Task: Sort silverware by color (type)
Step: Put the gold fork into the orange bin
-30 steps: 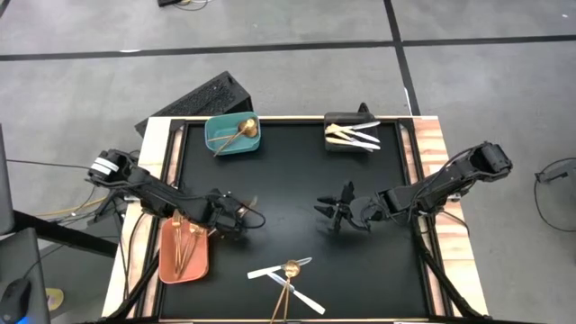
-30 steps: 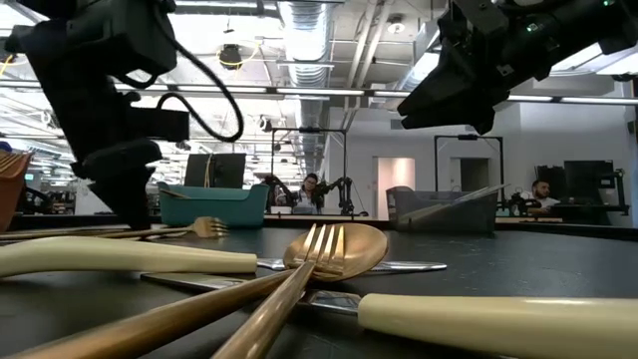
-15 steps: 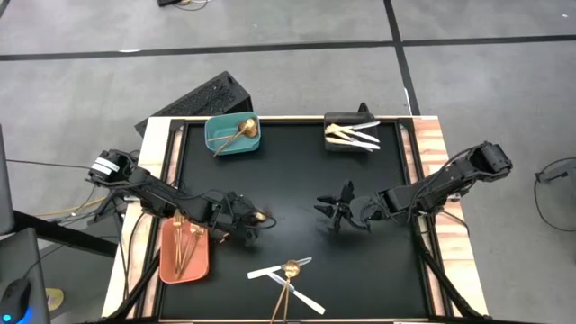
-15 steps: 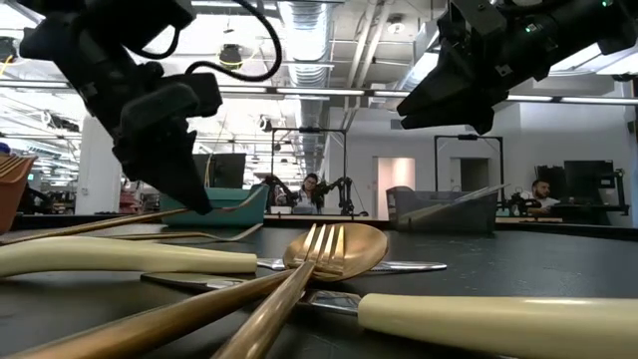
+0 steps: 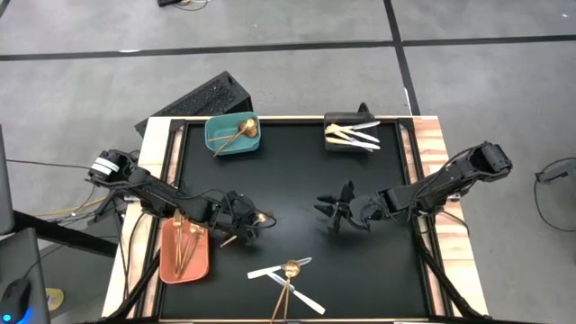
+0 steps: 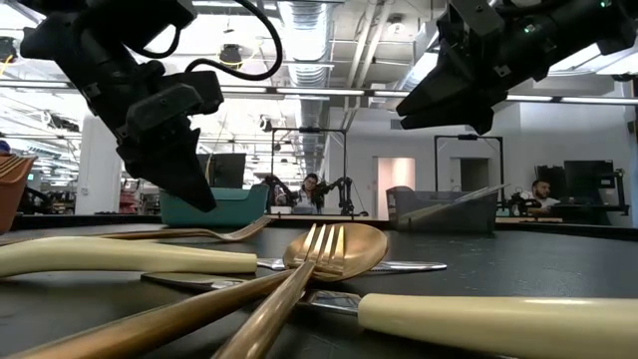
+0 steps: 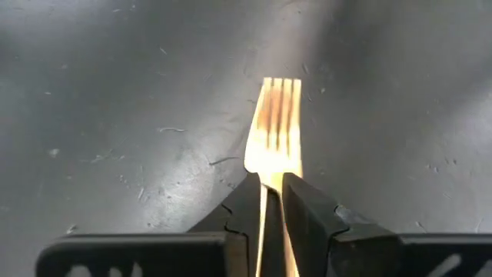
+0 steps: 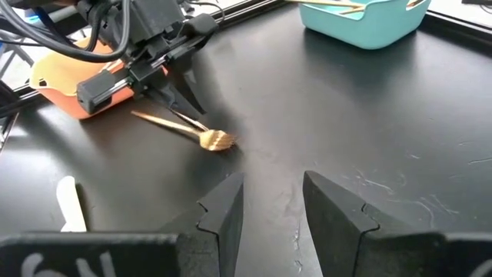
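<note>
Left gripper point(image 5: 245, 229), lower left of centre in the high view, has its jaws apart just above a gold fork point(image 7: 277, 138) lying on the worktop point(image 5: 297, 180). Right gripper point(image 5: 335, 214), right of centre, hovers with jaws apart, holding nothing.

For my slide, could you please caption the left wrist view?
Left gripper straddles a gold fork lying on the black table.

Gold fork point(image 5: 241, 229) flat on mat (tines toward centre).
</note>
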`<state>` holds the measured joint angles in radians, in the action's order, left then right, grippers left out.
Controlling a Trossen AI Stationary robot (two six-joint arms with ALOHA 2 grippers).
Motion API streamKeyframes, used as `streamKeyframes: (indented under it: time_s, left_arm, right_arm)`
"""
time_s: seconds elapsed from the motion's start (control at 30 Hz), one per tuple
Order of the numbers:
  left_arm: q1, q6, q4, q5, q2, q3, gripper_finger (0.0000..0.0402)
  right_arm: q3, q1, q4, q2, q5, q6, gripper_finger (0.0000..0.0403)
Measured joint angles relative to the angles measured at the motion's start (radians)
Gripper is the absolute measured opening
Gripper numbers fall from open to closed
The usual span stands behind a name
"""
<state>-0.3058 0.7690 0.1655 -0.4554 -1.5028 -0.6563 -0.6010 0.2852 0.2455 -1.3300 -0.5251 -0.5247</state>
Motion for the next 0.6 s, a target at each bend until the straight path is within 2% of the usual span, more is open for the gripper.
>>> streamKeyframes:
  time_s: [0.4, 0.6]
  left_arm:
    - [0.0, -0.046, -0.014, -0.01, -0.001, 0.0, 0.0102]
    - [0.022, -0.164, -0.117, 0.063, -0.024, 0.0, 0.0102]
  right_arm:
    - [0.0, 0.0, 0.008, 0.0, 0.0, 0.0, 0.0155]
    - [0.0, 0.0, 0.027, 0.0, 0.0, 0.0, 0.0155]
